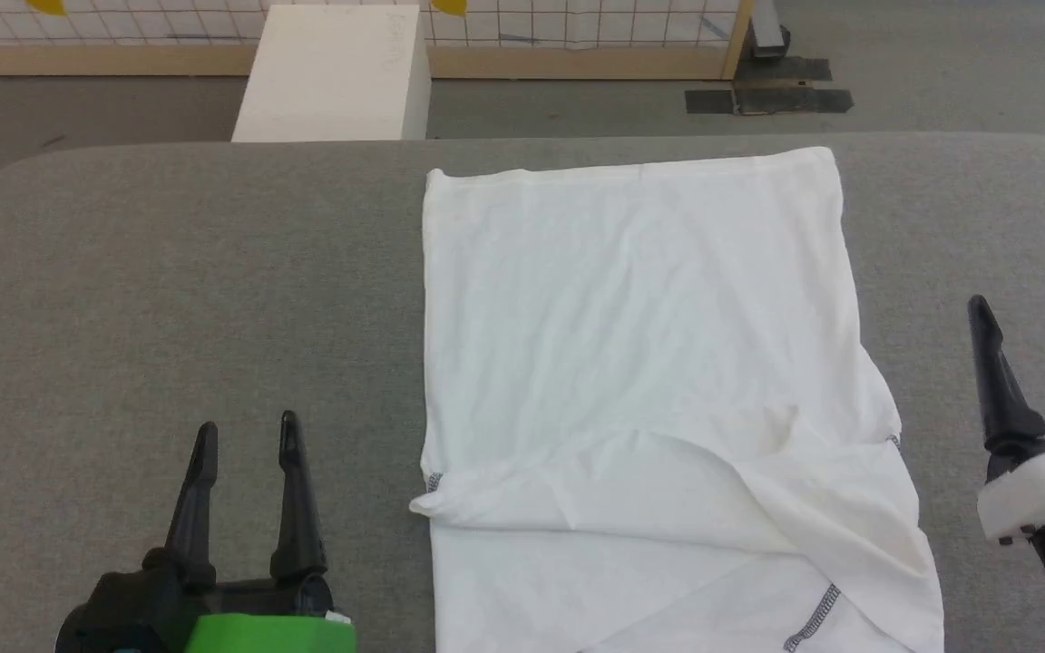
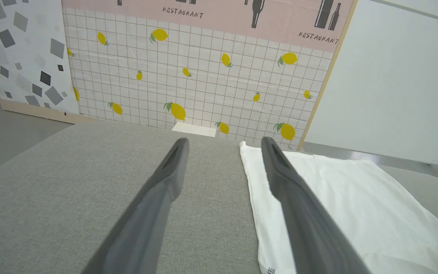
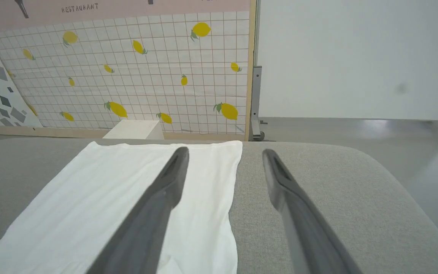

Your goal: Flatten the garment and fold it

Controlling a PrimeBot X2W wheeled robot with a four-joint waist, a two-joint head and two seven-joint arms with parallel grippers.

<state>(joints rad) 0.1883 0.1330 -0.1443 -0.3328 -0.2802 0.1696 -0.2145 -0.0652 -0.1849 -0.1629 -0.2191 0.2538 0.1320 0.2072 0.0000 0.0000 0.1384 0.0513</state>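
The garment [image 1: 640,345] lies on the grey table [image 1: 169,299] as a white, roughly rectangular shape, its sides folded in and a flap of fabric lying across its near part, where grey zigzag seams show. My left gripper [image 1: 246,435] stands open over bare table to the left of the garment's near edge, with nothing between its fingers. My right gripper [image 1: 1021,308] is open to the right of the garment, apart from it. The garment [image 2: 337,198] lies right of the left fingers [image 2: 165,179], and the garment [image 3: 127,190] lies left of the right fingers [image 3: 280,179].
A rigid white box [image 1: 332,73] stands on the floor beyond the table's far edge. Behind it runs a lemon-patterned tiled panel [image 2: 188,83] in a wooden frame. The table has rounded corners, with grey floor [image 3: 394,133] around it.
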